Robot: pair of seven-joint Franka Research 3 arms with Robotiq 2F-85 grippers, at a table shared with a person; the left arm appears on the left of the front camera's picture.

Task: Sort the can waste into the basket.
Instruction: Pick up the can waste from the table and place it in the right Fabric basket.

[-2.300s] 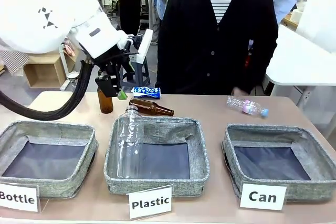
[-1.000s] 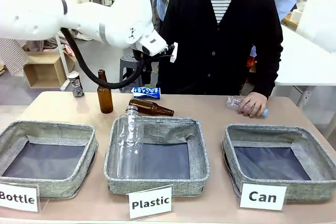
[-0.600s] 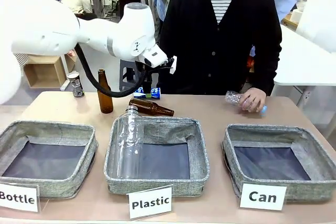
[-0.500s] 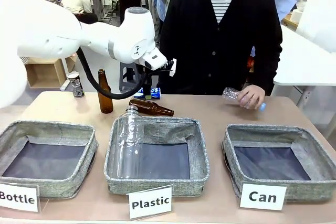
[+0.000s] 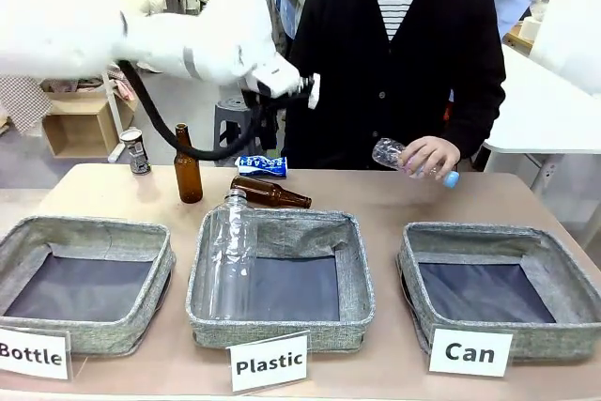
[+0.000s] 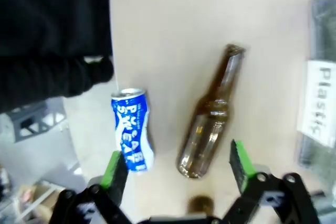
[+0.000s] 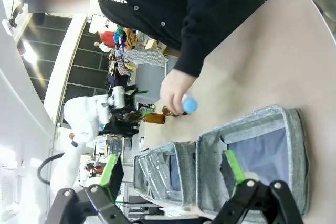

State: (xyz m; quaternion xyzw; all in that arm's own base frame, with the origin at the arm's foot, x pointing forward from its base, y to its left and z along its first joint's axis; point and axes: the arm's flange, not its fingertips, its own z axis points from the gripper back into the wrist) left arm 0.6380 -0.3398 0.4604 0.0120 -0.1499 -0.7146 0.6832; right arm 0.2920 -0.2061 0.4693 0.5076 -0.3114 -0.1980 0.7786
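Note:
A crushed blue can [image 5: 261, 165] with white lettering lies at the table's far edge, in front of the person. In the left wrist view the blue can [image 6: 132, 136] sits just above my left gripper [image 6: 177, 163], which is open and empty, its left pad nearest the can. My left arm [image 5: 235, 44] hangs above that spot. A dark can [image 5: 138, 150] stands at the far left edge. The grey basket [image 5: 413, 265] behind the "Can" sign [image 5: 470, 352] holds nothing. My right gripper [image 7: 173, 167] is open, with the Can basket [image 7: 296, 150] below it.
One brown bottle [image 5: 187, 164] stands upright, another [image 5: 270, 193] lies beside the blue can [image 6: 210, 135]. A clear bottle [image 5: 230, 255] leans in the Plastic basket [image 5: 357, 274]. The Bottle basket [image 5: 155, 274] is at the left. The person's hand [image 5: 430, 152] holds a small plastic bottle above the table.
The person's hand has lifted the small plastic bottle off the table. My left arm's wrist has risen, and the blue can now shows in full.

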